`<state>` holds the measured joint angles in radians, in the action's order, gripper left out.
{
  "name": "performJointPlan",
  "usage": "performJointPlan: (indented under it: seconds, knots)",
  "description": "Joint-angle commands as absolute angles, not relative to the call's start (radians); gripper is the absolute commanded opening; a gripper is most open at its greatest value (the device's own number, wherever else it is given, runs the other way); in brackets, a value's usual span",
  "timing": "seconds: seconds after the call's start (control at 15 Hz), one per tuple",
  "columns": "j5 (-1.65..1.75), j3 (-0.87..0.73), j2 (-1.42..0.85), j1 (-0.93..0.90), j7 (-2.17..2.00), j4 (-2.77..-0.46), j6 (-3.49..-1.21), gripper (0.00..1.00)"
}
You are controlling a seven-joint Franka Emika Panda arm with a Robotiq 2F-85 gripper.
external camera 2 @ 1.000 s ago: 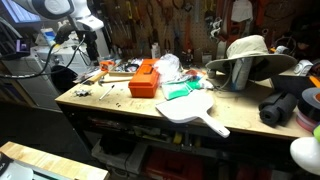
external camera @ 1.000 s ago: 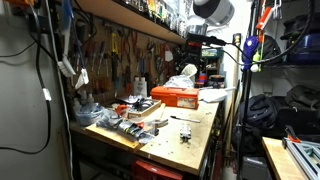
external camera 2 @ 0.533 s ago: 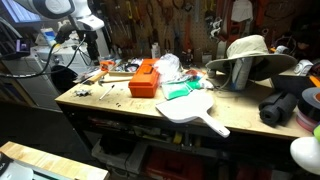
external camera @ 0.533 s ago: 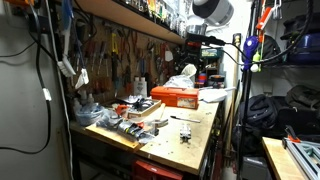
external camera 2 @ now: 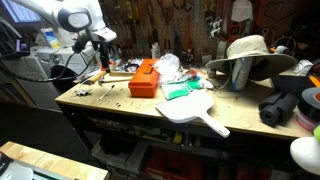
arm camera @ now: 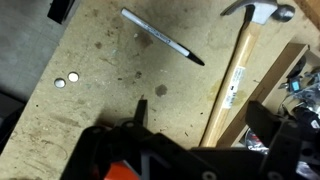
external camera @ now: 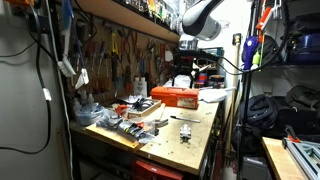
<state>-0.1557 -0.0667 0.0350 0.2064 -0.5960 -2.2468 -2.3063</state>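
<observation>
My gripper (arm camera: 202, 112) hangs over the pale, speckled chipboard bench top (arm camera: 90, 40) with its jaws spread wide. They hold nothing and touch nothing.

The wrist view shows this. It also shows the hammer with the long light wooden handle and steel head (arm camera: 232, 75), which lies flat on the board. The lower end of the hammer's handle runs down between my two fingers, nearer the right one, and the steel head points away from me towards the top edge of that view.

A slim pale grey marker pen (arm camera: 160, 35) lies at a slant just beside the hammer's handle, on its left. The pen's dark tip comes close to the wood, but they do not touch. Two small round silver discs (arm camera: 66, 80) sit side by side, well apart from the hammer and far to its left, beyond the pen.

In both exterior views the discs are too small to pick out. Those views show what the wrist camera misses. My gripper (external camera 2: 100, 55) hovers above one end of the cluttered bench, and the arm reaches down from above (external camera: 183, 62). A flat orange plastic tool case (external camera 2: 143, 78) lies further along the bench. In an exterior view a wide-brimmed cream hat (external camera 2: 250, 55) sits far beyond that case.
</observation>
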Motion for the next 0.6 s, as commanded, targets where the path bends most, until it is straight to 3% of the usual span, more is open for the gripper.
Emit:
performJointPlan:
  seconds: [0.0, 0.53]
  knots:
    - [-0.157, -0.101, -0.093, 0.186, -0.591, -2.180, -2.360, 1.00]
    - [-0.147, -0.149, -0.277, 0.159, -0.627, -2.053, -2.416, 1.00]
